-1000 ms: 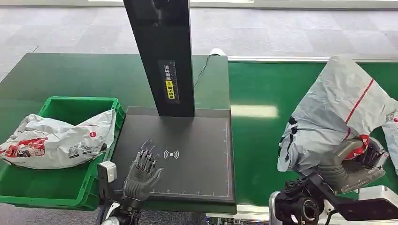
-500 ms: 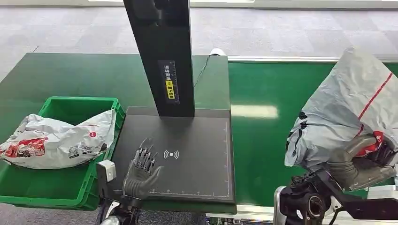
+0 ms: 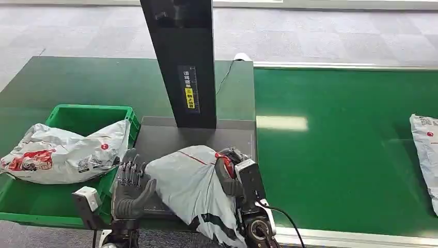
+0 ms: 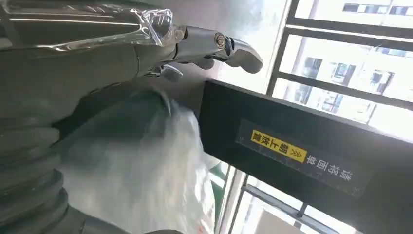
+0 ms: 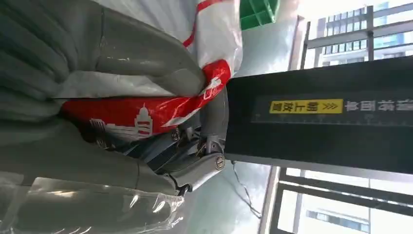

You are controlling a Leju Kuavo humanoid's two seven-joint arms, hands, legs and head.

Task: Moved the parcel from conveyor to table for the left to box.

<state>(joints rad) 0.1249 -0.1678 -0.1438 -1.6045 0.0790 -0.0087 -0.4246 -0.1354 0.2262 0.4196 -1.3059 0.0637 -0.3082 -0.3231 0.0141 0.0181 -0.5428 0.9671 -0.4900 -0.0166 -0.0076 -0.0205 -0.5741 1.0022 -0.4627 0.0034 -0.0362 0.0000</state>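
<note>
Presently the parcel (image 3: 191,188) lies on the dark table plate (image 3: 165,137) at its near edge, off the conveyor (image 3: 335,144) — transfer nearly done, boxing into the green crate (image 3: 77,113) outstanding. My left hand (image 3: 129,188) stands spread, just beside the parcel, holding nothing. My right hand (image 3: 230,170) grips the parcel's red-printed end — not released.

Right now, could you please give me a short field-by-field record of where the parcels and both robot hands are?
held parcel: grey parcel with red stripe, over the dark scanner pad
right robot hand: right robot hand grips the grey parcel
left robot hand: left robot hand open, fingers spread, beside the grey parcel
green crate: holds a white parcel
conveyor belt: another parcel at its far right edge
scanner post: upright behind the pad
</note>
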